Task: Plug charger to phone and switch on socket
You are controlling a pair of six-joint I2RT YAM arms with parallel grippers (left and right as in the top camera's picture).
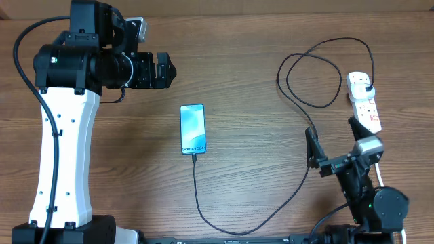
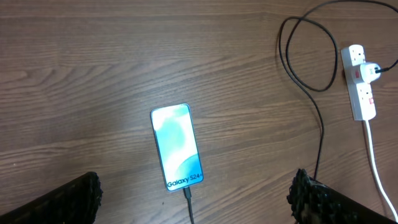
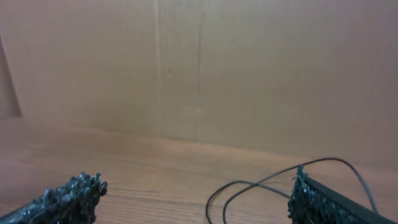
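The phone [image 1: 192,129] lies flat at the table's middle, screen lit; it also shows in the left wrist view [image 2: 177,147]. The charger cable [image 1: 203,203] has its tip in the phone's near end [image 2: 186,196], runs round the front, loops at the right [image 1: 308,74] and ends in a white plug on the socket [image 1: 364,102]. The socket, a white strip with red marks, also shows in the left wrist view [image 2: 360,81]. My left gripper [image 1: 165,70] is open, high above the table behind the phone. My right gripper [image 1: 332,146] is open, near the front right, left of the socket.
A thick white cord [image 2: 379,168] runs from the socket toward the front edge. A brown cardboard wall [image 3: 199,68] stands behind the table. The left arm's white base [image 1: 64,163] stands at the left side.
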